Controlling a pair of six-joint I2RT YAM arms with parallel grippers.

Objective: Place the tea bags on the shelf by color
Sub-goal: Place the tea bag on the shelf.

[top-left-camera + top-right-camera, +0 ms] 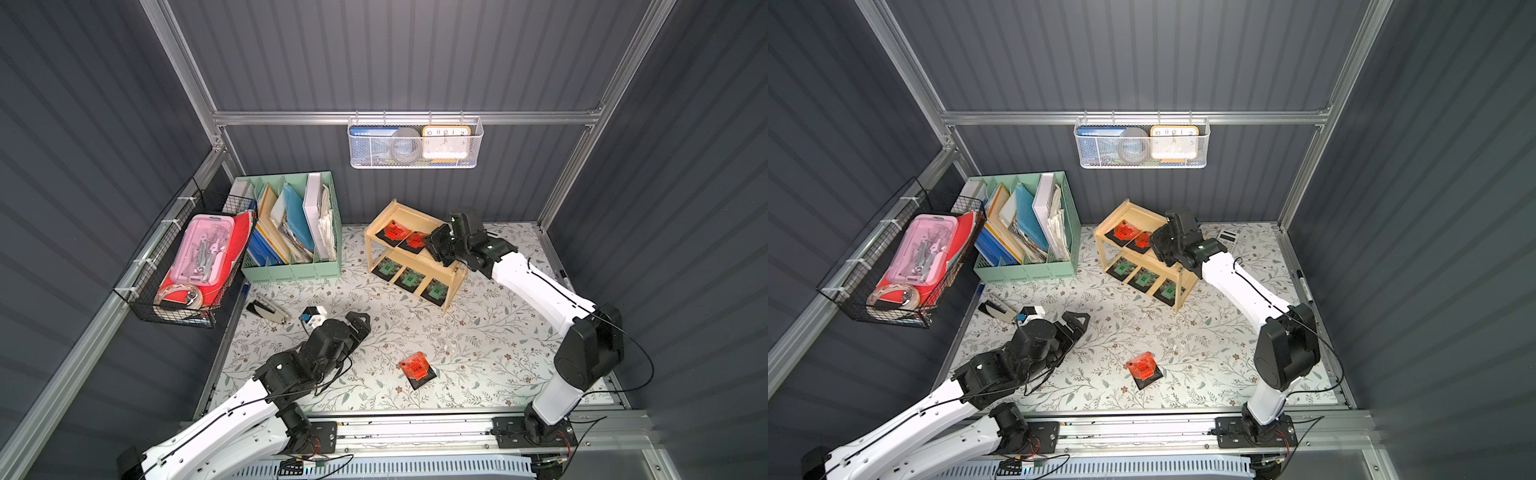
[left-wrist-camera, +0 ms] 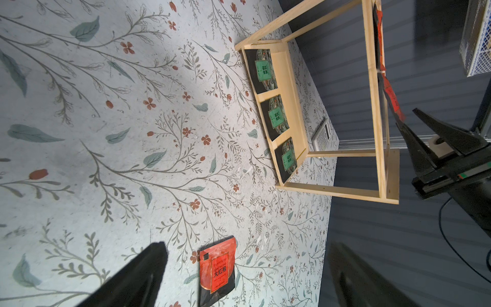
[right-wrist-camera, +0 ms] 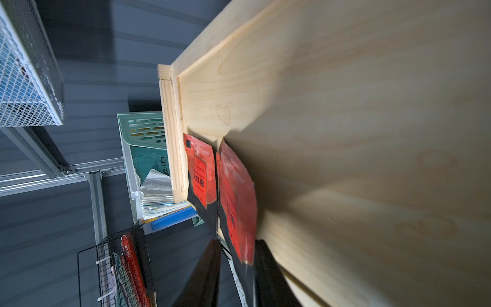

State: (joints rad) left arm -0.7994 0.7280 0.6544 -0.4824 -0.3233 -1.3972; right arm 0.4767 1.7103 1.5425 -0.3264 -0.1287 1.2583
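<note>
Right wrist view | your right fingers (image 3: 207, 271) stand parted around the second red tea bag (image 3: 236, 196), lying on the shelf (image 3: 345, 106), top tier, beside the first red tea bag (image 3: 199, 170), overhanging the front edge | withdraw straight back, no snagging | left fingers (image 2: 138, 276) spread wide, empty | last red tea bag (image 2: 216, 271) waits on open surface (image 2: 79, 133)

flowery table (image 1: 478, 353): wooden shelf (image 1: 455, 274), green file box (image 1: 291, 270), stapler (image 1: 268, 309), one red tea bag (image 1: 417, 368) | top board (image 3: 345, 133): two red tea bags (image 1: 393, 232) | bottom board (image 2: 292, 106): three green tea bags (image 1: 409, 278)
</note>
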